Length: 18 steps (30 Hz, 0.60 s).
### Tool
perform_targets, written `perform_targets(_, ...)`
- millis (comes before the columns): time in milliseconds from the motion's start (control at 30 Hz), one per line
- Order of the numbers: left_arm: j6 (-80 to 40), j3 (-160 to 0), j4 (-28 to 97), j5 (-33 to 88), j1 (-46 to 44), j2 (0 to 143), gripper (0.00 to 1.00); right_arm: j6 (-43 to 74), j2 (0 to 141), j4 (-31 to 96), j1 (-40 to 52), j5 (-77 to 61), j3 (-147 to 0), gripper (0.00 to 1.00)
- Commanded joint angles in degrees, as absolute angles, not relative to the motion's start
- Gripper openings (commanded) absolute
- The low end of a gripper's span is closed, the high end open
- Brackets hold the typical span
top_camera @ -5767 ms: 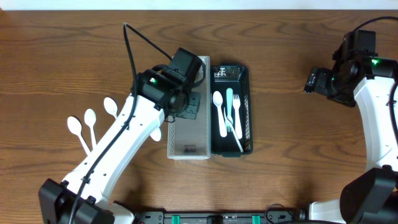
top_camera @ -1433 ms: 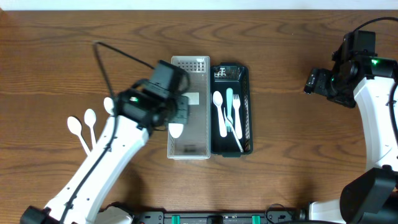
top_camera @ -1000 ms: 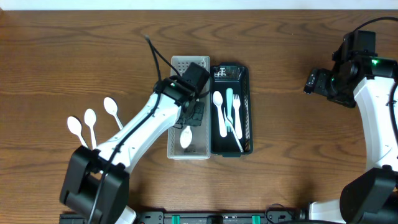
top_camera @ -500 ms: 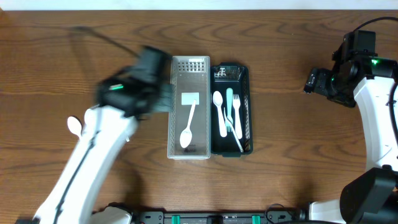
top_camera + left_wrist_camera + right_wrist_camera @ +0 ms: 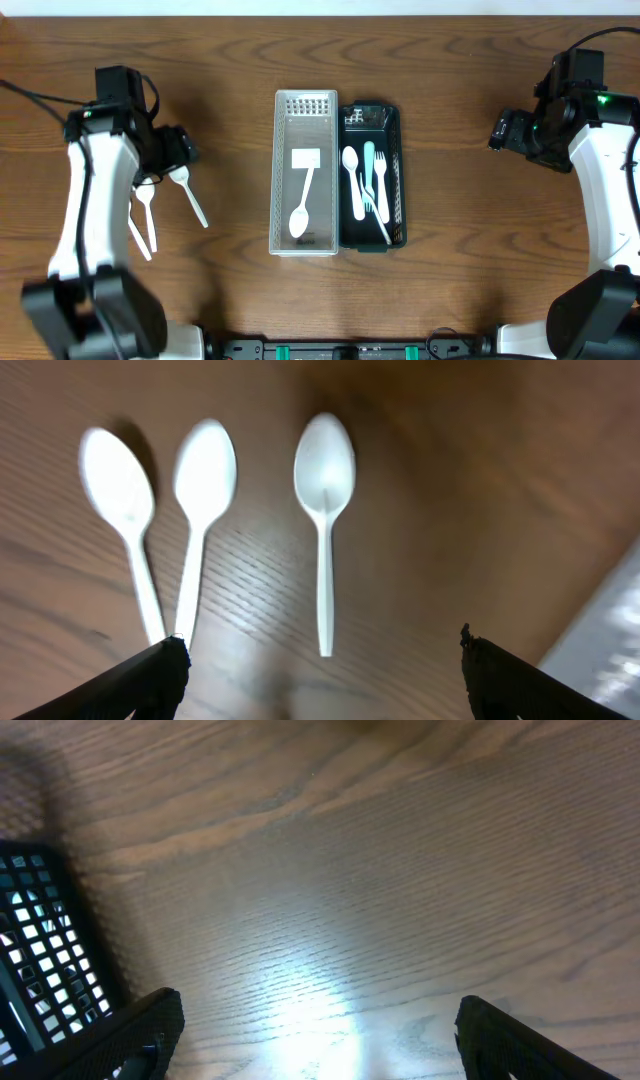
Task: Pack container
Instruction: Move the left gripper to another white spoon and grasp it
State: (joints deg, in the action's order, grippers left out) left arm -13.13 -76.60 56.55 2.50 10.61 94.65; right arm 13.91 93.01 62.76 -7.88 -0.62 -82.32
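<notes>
The left gripper [image 5: 320, 665], spread wide over three close spoons [image 5: 205, 460], may pinch two together or skid one away.

Smooth white plastic spoons [image 5: 204, 470] on a glossy wood-grain table [image 5: 400, 870]; grey tray [image 5: 322, 222] perhaps metal.

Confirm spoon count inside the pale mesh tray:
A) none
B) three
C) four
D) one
D: the overhead view shows a single white spoon lying lengthwise in the pale mesh tray, its bowl toward the robot's side of the table.
</notes>
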Motion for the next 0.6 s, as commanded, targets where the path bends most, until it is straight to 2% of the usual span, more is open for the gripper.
perform_targets(0, -9.8, -75.9, 56.2, 6.5, 11.3, 100.5, 0.89, 13.0, 93.3, 62.6, -7.9, -0.9, -82.2, 0.91)
perform_targets(567, -9.2, -75.9, 50.9, 7.1, 11.2, 115.5, 0.90, 12.5, 93.3, 62.6, -7.9, -0.8, -82.2, 0.90)
